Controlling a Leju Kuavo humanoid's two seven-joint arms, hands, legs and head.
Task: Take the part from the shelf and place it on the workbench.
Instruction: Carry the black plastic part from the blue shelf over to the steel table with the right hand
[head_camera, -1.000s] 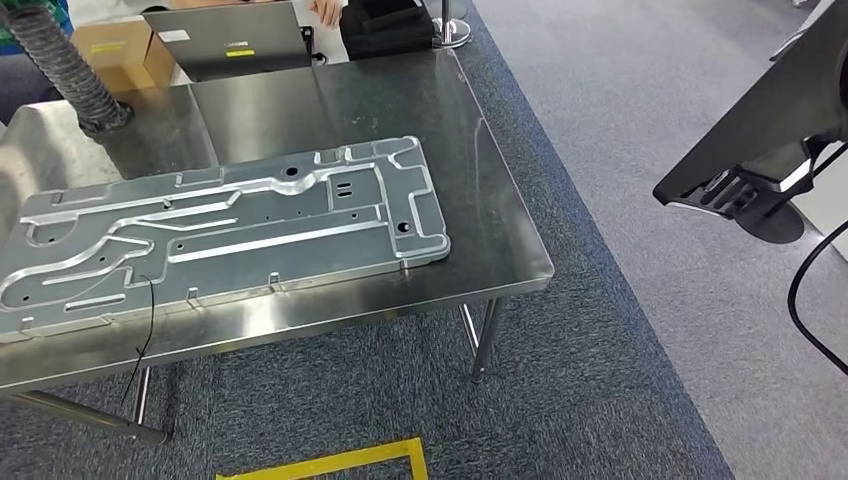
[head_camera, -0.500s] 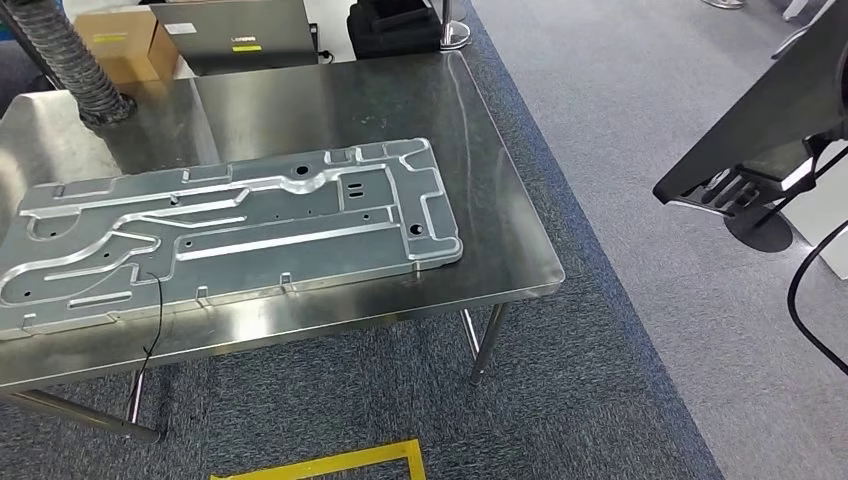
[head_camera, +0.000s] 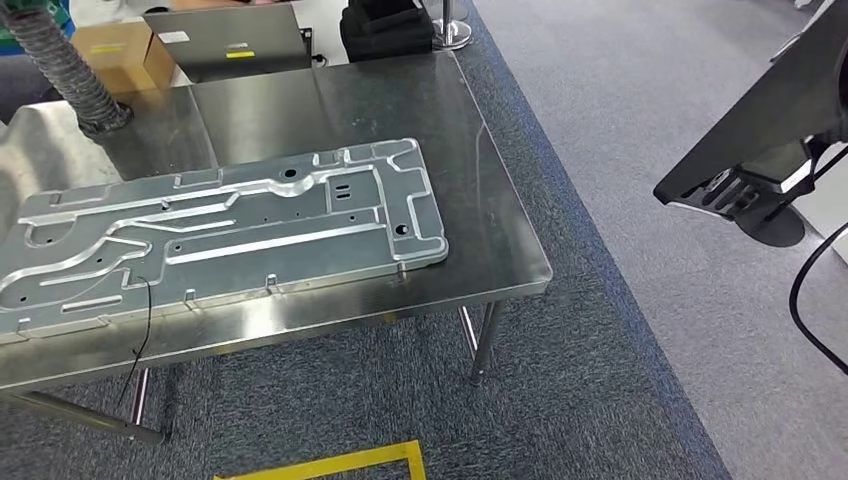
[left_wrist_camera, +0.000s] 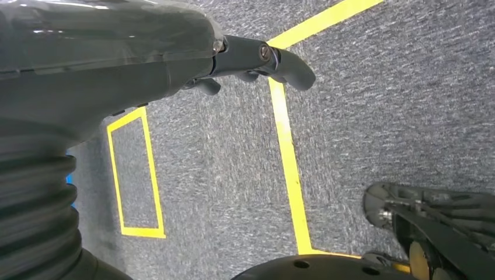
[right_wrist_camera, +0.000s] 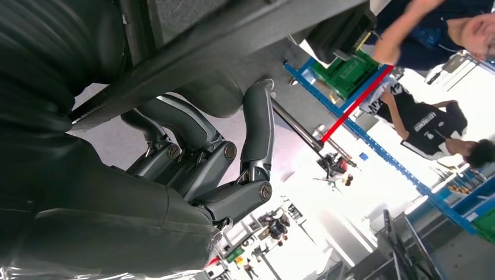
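A: Where is the part right now?

B: The dark part [head_camera: 770, 130] sits high at the right of the head view, off the table and over the carpet. It looks like a flat black panel with a bracket beneath. In the right wrist view the right hand [right_wrist_camera: 204, 157] has its fingers curled up against the panel's underside, so I judge it is holding the part.

A: And the other hand?

B: The left hand [left_wrist_camera: 257, 61] hangs over the carpet and yellow floor tape [left_wrist_camera: 286, 146], fingers loosely apart, holding nothing.

A: Where should the part go?

B: Onto the steel table [head_camera: 500, 240]. A large machined aluminium plate [head_camera: 230, 235] covers most of the near half, with a thin black wire [head_camera: 145, 320] trailing across its edge. The bare steel lies at the right end and behind the plate.

A: So how to do this well?

B: Carry the panel level over that bare strip, keep it off the plate, and lower it flat before loosening the fingers. The trailing cable [head_camera: 810, 300] at the right could snag, so I'd move slowly.

A: Anything else nearby?

B: A ribbed hose [head_camera: 70, 75], a cardboard box [head_camera: 115, 50] and a laptop [head_camera: 230, 38] at the far end.
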